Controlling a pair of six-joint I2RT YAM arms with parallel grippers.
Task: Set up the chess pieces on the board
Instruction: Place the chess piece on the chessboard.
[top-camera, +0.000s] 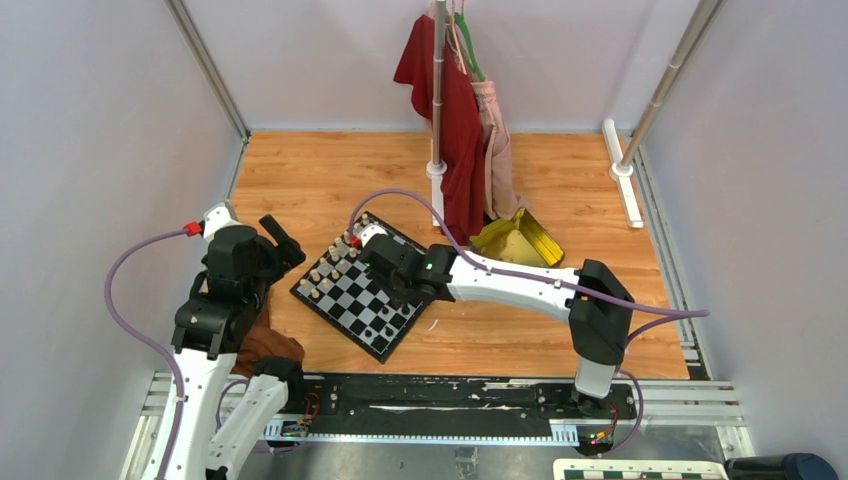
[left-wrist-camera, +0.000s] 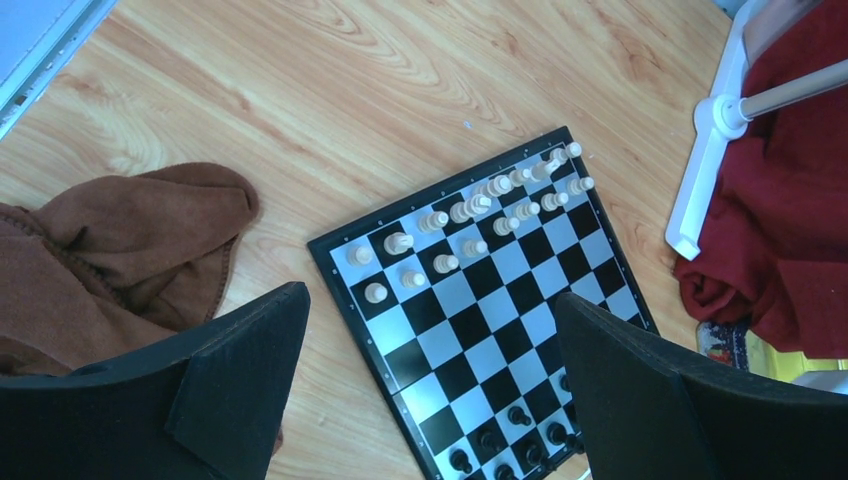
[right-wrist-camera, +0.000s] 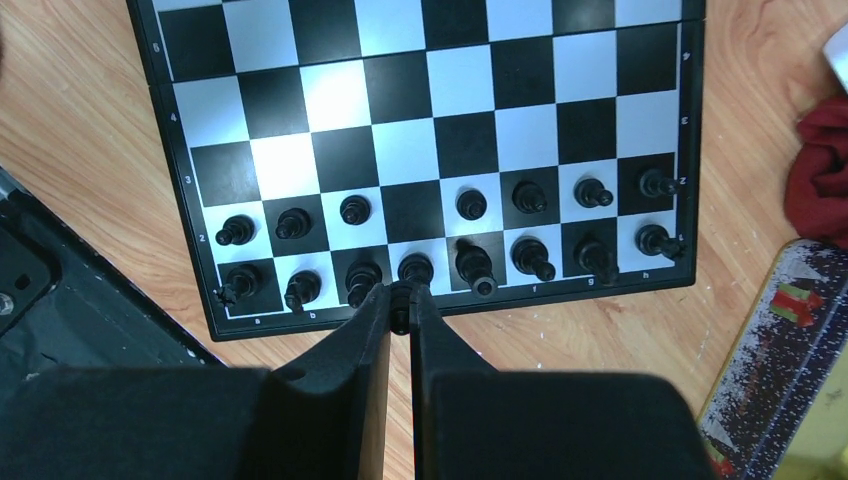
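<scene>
Bright even lighting, with glare washing the board (right-wrist-camera: 290, 160) squares.

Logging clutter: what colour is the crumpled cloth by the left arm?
Brown cloth, clearest in left wrist view.

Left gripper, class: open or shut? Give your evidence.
Open. The left gripper has its fingers set wide apart, the board showing between them, nothing held.

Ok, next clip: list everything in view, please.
board: one, black-and-white, left half of the table.
cream pieces: roughly sixteen, two rows on its left-arm side.
black pieces: fifteen standing, two rows on the opposite side.
brown cloth: one, left of the board.
gold tray: one, beyond the board's right.
red garment: one, hanging on the white stand.
pink garment: one, beside it.
table: one, wooden.
left gripper: jaws open, left of the board.
right gripper: jaws shut on a sixteenth black piece at the black side's edge.
</scene>
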